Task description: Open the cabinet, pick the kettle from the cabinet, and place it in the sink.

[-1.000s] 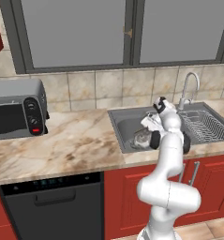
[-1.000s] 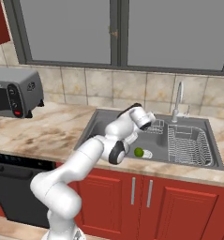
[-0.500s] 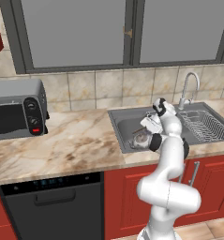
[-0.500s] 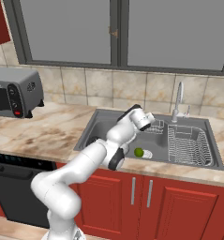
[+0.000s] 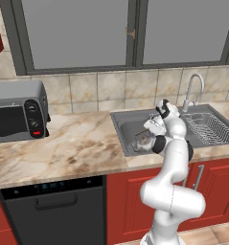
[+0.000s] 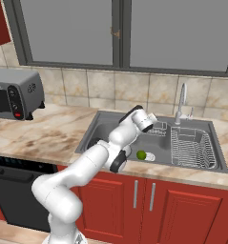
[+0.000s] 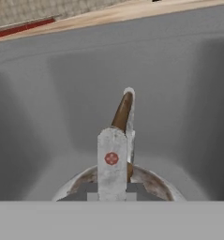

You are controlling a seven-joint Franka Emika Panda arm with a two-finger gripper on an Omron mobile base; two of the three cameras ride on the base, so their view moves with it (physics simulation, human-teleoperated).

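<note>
A: Item one, surroundings. What stands about the sink [image 5: 123,125]?

B: A grey toaster oven [image 5: 17,111] at the far left of the marbled worktop [image 5: 73,146], boxy, with dark knobs and a red button, well apart from the basin. A wire dish rack [image 5: 208,128] fills the basin's right part; a curved chrome faucet [image 5: 191,89] rises behind it against the beige tiled wall [image 5: 97,88]. Above that, a dark-framed window [image 5: 130,33] with flat grey panes.

A: Below the worktop?

B: A black dishwasher [image 5: 53,206] on the left, red cupboard doors [image 6: 156,205] with short silver handles under the basin.

A: Anything loose inside the basin?

B: A small green round thing [image 6: 141,154] on a pale disc, just beside the rack — too small to name.

A: Obstructions?

B: The arm's own white links cross the basin's front rim in both base views and hide part of its floor.

A: Item two, the kettle [image 5: 143,140].

B: Squat, silvery-grey metal, low inside the sink's left part. In the hand view its arched dark-brown handle [image 7: 122,111] rises out of the rounded lid.

A: The claw [image 7: 112,161]?

B: Closed down tight on that handle — the fingers [image 7: 111,159] pinch its pale metal strap just above the lid. Whether the kettle's base touches the steel floor, I cannot tell.

A: Basin finish?

B: Smooth matt grey steel, rectangular, with rounded inner corners.
</note>
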